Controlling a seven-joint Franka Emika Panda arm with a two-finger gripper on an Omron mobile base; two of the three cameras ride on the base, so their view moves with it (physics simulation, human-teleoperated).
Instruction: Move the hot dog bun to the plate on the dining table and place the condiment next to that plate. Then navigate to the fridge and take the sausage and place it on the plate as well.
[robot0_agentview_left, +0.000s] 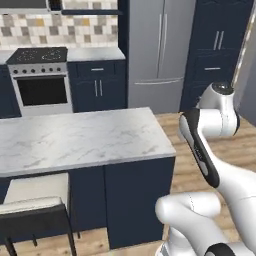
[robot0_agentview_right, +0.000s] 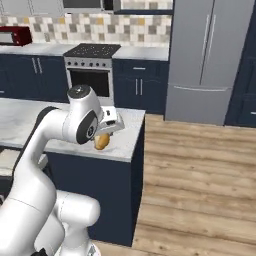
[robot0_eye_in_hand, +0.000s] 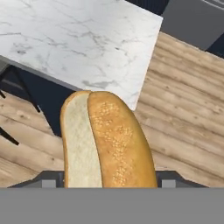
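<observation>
My gripper (robot0_agentview_right: 103, 136) is shut on the hot dog bun (robot0_agentview_right: 101, 142), a tan-orange roll with a paler cut side. In the hand view the bun (robot0_eye_in_hand: 107, 142) stands lengthwise in the middle and covers the fingertips. It hangs over the near corner of the marble island counter (robot0_eye_in_hand: 78, 39) and the wooden floor (robot0_eye_in_hand: 183, 113). The grey French-door fridge (robot0_agentview_left: 160, 50) stands closed at the back, its doors (robot0_agentview_right: 210, 60) shut. The plate, dining table, condiment and sausage are out of view.
The island counter (robot0_agentview_left: 75, 137) over navy cabinets lies in front of the base. A stool (robot0_agentview_left: 35, 200) stands at its near left side. A stove (robot0_agentview_left: 40, 75) and navy cabinets line the back wall. Wooden floor (robot0_agentview_right: 200, 175) stretches toward the fridge.
</observation>
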